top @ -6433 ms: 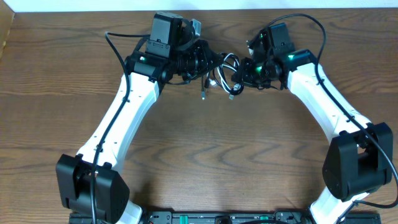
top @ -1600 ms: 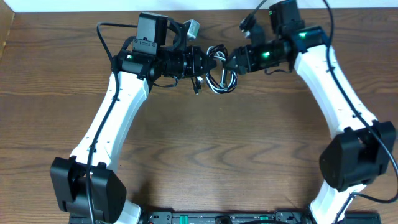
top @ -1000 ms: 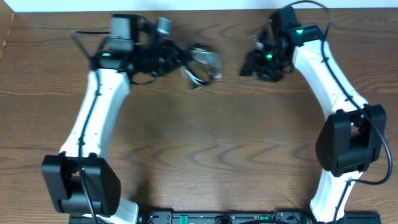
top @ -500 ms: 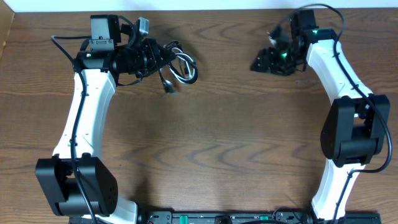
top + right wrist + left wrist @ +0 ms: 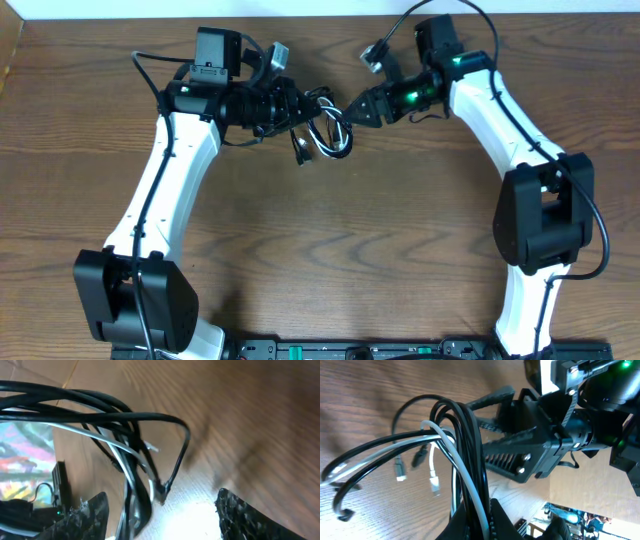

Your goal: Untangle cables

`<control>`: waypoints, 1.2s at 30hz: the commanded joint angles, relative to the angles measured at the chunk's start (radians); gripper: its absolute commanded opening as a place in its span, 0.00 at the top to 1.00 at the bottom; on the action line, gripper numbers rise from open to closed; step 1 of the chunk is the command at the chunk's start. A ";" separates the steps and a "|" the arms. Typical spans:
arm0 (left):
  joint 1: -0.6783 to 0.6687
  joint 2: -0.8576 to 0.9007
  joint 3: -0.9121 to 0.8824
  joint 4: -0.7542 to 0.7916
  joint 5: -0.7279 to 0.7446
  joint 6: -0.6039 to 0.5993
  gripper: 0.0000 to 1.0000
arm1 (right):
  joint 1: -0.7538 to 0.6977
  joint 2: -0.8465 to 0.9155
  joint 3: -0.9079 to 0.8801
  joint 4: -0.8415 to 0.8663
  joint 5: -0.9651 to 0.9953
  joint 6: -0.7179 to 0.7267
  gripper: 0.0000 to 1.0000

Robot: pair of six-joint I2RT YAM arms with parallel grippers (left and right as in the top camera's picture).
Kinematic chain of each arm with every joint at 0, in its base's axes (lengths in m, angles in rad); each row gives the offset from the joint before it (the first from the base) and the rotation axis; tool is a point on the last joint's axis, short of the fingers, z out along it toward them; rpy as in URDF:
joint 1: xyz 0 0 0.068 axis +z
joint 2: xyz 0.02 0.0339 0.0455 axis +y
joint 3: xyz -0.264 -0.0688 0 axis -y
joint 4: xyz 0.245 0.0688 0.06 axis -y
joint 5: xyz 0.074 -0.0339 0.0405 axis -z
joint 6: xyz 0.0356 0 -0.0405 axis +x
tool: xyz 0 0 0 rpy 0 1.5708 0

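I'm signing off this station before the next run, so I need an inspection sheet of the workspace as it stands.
Surface: brown wood-grain table, no marks seen.
Job's things: cables, one black and one white, looped together in one tangle, not yet separated.
Clutter: nothing seen.
Grippers: left end effector shut on the cables; right end effector open, fingers spread just short of the loops.
Cables: thick arm wires arch off both arms near the wrists.
Surroundings: pale strip beyond the far table edge; black rail along the near edge.
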 commanded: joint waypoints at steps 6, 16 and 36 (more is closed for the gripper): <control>-0.008 -0.028 0.027 -0.003 0.020 -0.016 0.93 | 0.037 -0.027 0.002 -0.013 -0.016 -0.026 0.38; -0.034 -0.028 0.027 -0.002 0.019 -0.033 0.93 | 0.082 -0.023 0.002 0.095 0.007 0.067 0.99; -0.034 0.000 0.025 -0.083 -0.601 -0.058 0.93 | -0.111 -0.185 0.003 -0.232 -0.628 -0.198 0.99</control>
